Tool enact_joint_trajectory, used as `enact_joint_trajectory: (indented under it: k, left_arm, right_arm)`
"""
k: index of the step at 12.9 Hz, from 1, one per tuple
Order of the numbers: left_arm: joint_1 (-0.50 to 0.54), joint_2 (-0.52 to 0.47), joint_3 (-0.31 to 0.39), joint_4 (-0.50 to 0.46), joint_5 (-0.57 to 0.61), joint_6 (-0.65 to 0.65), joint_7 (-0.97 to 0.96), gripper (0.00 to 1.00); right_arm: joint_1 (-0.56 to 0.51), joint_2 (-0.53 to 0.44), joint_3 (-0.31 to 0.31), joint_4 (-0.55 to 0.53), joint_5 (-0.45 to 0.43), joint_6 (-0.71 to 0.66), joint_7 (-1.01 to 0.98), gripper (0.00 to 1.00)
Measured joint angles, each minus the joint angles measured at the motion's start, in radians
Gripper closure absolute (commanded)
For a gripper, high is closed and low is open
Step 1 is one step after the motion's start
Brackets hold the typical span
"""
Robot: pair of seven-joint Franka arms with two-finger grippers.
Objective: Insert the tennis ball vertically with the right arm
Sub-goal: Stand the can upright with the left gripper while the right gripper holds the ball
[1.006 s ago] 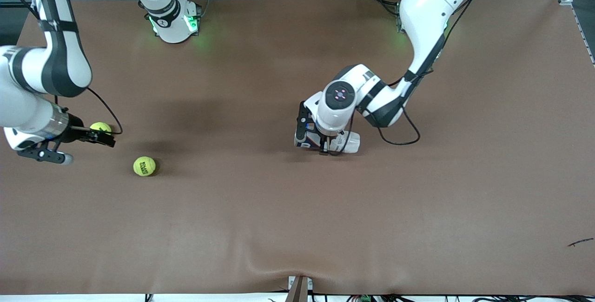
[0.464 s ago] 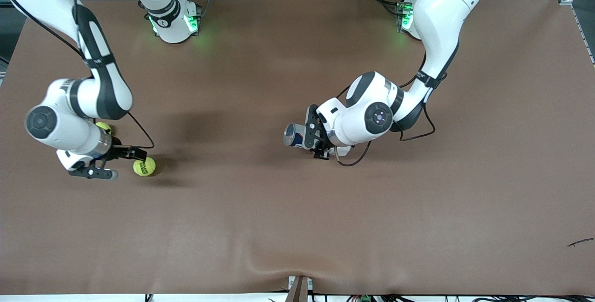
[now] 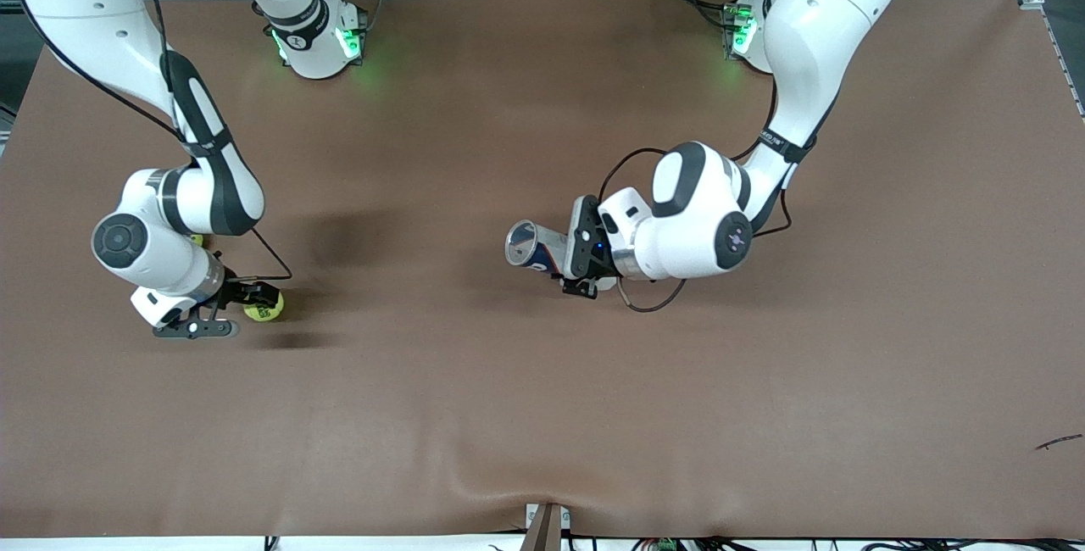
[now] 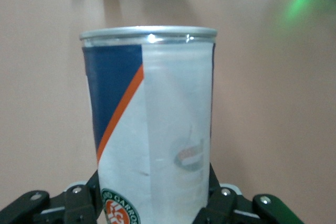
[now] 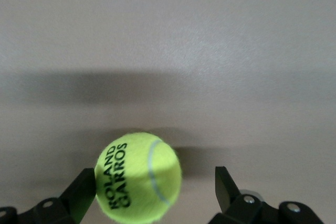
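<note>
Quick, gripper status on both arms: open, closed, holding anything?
Left gripper: shut on the tennis ball can, held up over the table's middle.
Right gripper: open, fingers either side of a tennis ball on the table, not yet closed.

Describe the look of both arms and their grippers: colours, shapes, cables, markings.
Both arms are glossy white, rounded shells with black bands at the joints, and a thin black cable loops along each forearm. Each wrist ends in a round dark cap. The bases glow green. The right gripper and left gripper are black, with flat angular fingers and silver screws at the knuckles.
</note>
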Motion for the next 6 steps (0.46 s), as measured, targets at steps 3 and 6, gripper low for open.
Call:
enact_joint_trajectory:
  k: [3, 6]
  left_arm:
    - [0.004, 0.058, 0.003, 0.000, -0.280, 0.000, 0.255, 0.27]
    - [-0.020, 0.129, 0.000, 0.007, -0.531, 0.002, 0.454, 0.28]
  right_arm:
    - [0.003, 0.018, 0.003, 0.000, -0.001, 0.001, 0.000, 0.00]
    - [0.003, 0.031, 0.003, -0.005, -0.001, 0.000, -0.001, 0.69]
